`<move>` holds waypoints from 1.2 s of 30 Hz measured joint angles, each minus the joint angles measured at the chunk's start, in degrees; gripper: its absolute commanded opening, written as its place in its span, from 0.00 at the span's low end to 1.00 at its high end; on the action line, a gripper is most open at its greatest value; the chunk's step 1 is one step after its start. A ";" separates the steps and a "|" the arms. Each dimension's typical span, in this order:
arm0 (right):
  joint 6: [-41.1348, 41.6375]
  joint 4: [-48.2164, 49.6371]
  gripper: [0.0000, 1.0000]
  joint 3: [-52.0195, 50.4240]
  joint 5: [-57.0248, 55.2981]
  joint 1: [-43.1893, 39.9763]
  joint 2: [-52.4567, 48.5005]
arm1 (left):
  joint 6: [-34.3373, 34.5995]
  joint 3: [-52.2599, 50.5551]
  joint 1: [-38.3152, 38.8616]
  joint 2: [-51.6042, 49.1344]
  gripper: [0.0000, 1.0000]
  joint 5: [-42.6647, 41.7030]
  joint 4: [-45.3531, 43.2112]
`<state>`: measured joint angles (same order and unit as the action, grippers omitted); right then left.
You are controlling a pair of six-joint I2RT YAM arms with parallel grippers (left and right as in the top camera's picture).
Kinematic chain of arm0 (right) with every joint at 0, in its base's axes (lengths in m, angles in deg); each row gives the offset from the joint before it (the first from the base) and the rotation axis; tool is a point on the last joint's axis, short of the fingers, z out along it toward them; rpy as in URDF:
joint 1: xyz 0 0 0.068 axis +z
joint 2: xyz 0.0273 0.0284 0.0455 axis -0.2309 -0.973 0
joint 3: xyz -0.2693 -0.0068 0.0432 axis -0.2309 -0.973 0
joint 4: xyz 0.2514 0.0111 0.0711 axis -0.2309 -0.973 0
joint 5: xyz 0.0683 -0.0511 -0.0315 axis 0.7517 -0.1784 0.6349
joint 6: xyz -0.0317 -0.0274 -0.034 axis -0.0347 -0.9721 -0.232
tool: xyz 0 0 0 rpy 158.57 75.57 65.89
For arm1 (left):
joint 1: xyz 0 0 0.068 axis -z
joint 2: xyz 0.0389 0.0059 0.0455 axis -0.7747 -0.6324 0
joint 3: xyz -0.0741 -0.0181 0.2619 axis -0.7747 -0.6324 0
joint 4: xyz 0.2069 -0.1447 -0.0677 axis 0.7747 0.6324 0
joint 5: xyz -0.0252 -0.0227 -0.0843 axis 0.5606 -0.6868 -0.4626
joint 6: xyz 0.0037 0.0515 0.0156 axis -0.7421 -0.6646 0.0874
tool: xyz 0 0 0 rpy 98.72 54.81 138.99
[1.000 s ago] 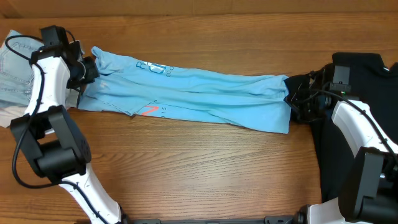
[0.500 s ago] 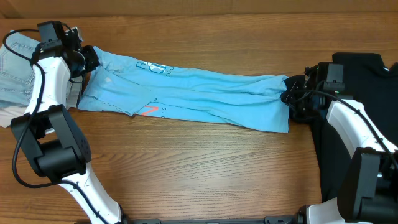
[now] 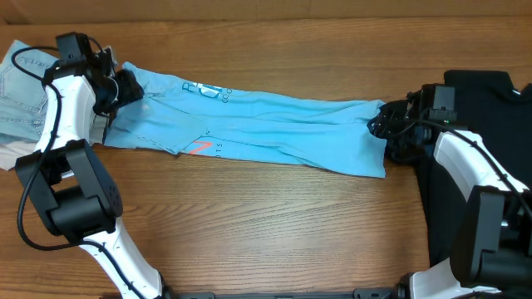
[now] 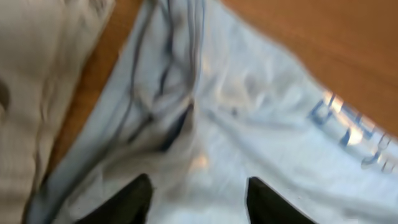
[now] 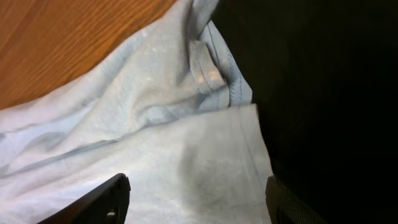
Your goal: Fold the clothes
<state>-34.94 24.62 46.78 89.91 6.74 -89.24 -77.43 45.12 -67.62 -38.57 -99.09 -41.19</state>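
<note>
Sky-blue T-shirt, its ends beneath parted, empty left fingers and right fingers.

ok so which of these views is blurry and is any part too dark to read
left wrist: motion-blurred, the blue T-shirt and its print smeared, letters unreadable; right wrist: fairly sharp, hem stitching shows, but the black T-shirt is a flat dark mass without detail; overhead: sharp and evenly lit, the table wood grain clear.
</note>
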 measured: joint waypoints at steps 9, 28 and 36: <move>-2.97 -12.04 0.35 0.59 3.54 0.11 1.62 | -4.24 0.00 0.00 0.00 0.50 0.22 7.74; -12.66 -22.51 0.79 0.55 4.70 0.35 1.73 | -5.03 -11.87 -0.39 0.24 0.38 10.58 3.48; -12.26 -20.74 0.88 0.52 2.10 0.35 1.73 | -1.20 -13.66 -2.82 1.09 0.04 14.05 2.10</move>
<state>-47.21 3.88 47.31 92.01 7.09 -87.52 -78.63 31.46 -70.44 -37.48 -85.03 -39.09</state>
